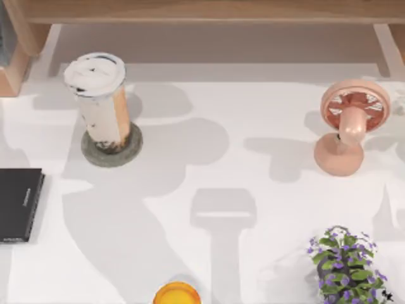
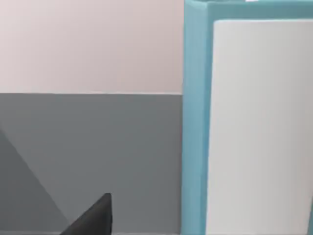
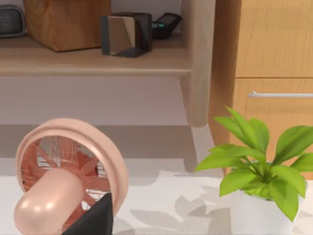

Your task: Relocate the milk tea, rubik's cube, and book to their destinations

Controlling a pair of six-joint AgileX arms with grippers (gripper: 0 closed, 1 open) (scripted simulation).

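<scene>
The white table (image 1: 253, 126) carries a pink desk fan (image 1: 348, 130) at its right, the milk tea (image 1: 101, 104) standing upright on a grey coaster (image 1: 130, 151) at its left, a black slab (image 1: 19, 202) at the left edge, and purple flowers (image 1: 345, 263) front right. My left wrist sees the book (image 2: 254, 127) upright, close by. Whether either of my grippers is spread or pressed together, I cannot tell. My right wrist faces the fan and a green potted plant (image 3: 259, 161).
</scene>
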